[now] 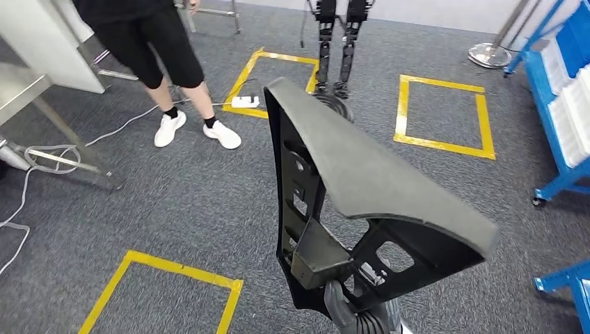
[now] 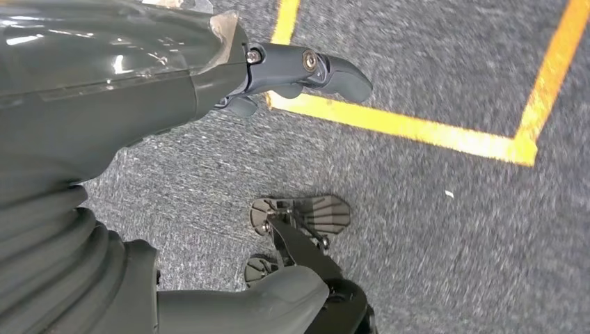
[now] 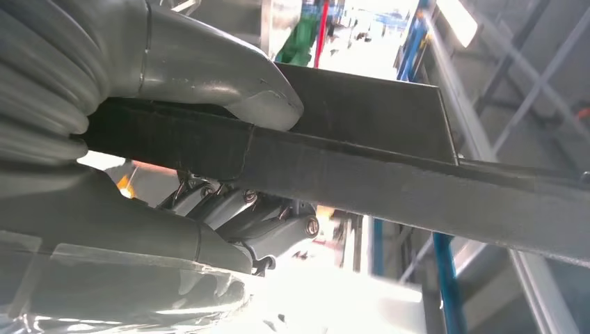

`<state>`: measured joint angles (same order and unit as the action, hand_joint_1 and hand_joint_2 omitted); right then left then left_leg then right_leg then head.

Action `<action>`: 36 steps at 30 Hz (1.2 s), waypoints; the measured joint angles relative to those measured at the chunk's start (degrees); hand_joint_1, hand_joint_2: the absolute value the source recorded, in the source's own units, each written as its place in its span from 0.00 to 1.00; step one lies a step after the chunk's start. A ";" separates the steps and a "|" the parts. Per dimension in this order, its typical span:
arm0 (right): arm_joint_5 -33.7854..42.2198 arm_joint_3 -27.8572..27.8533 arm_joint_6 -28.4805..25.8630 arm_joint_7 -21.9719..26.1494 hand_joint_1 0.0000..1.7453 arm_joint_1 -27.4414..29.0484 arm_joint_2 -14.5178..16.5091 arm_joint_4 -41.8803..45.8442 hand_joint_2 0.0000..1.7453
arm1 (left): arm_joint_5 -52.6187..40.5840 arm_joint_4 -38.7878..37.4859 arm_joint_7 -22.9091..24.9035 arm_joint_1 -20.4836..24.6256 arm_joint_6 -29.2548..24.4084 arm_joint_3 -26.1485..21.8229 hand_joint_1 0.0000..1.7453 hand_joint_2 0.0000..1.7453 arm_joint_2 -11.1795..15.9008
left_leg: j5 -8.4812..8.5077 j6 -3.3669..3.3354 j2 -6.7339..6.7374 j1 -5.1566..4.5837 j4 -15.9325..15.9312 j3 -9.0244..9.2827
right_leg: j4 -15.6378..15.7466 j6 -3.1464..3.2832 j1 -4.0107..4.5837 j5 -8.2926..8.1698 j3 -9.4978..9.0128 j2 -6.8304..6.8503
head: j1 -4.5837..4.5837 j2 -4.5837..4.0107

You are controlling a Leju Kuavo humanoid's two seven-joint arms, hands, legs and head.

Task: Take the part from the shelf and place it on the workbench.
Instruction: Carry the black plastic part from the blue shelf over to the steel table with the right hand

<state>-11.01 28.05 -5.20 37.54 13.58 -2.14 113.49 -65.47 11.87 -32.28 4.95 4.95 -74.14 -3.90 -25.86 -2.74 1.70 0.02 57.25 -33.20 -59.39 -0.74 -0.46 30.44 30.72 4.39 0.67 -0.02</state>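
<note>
Right robot hand (image 1: 348, 309) grips the black part (image 1: 348, 167) from below, upright.

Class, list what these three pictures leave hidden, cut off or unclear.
- Right hand: head view, cut off by the bottom edge, behind the black part.
- Person: head view, upper body cut off by the top edge.
- Workbench: head view, cut off by the left edge.
- Left hand: left wrist view, holds nothing.

Part (image 1: 362, 174) — a black, curved padded panel on a rigid perforated frame with a boxy mount. Held aloft above the grey carpet, tilted, gripped at its lower end by the right hand (image 1: 348, 313) — thumb over one edge.
</note>
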 joint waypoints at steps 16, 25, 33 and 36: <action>-0.40 -0.08 -0.44 0.14 1.00 0.09 -0.11 -0.34 1.00 | -1.28 -0.01 -0.11 -0.54 -0.01 0.28 0.00 1.00 -0.38 | -2.41 2.34 -5.55 0.86 3.97 -1.53 | 0.28 0.34 -1.38 -1.84 1.11 -4.71 | -0.54 0.00; -1.54 -0.29 -0.02 -1.22 1.00 0.12 0.68 0.32 1.00 | -1.67 -0.01 0.15 -0.25 0.32 1.03 0.00 1.00 -0.43 | -0.90 0.91 1.42 -0.08 4.13 -2.13 | 0.35 1.48 0.06 -0.84 0.20 0.14 | -0.31 0.00; -1.47 -0.42 0.16 -1.03 1.00 0.29 0.48 0.76 1.00 | -1.20 0.00 0.45 -0.08 0.32 1.07 0.00 1.00 -0.61 | 0.21 -0.65 -1.67 0.04 -0.01 0.03 | -7.51 0.48 0.11 3.47 3.22 -2.84 | -0.55 0.00; -1.18 -0.42 0.20 -0.63 1.00 0.50 -0.03 0.40 1.00 | -0.73 0.00 0.48 -0.04 0.31 1.06 0.00 1.00 -0.73 | 0.21 -0.69 -4.07 0.16 0.08 0.02 | -14.64 -0.13 -0.39 5.27 7.48 -3.90 | -0.68 0.00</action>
<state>-12.19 27.63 -5.00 36.91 14.07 -2.17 113.89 -66.20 11.87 -31.80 4.92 5.26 -73.08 -4.62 -25.65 -3.43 -2.37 0.19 57.33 -33.18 -74.03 -0.86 -0.85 35.71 38.20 0.49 -0.01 -0.02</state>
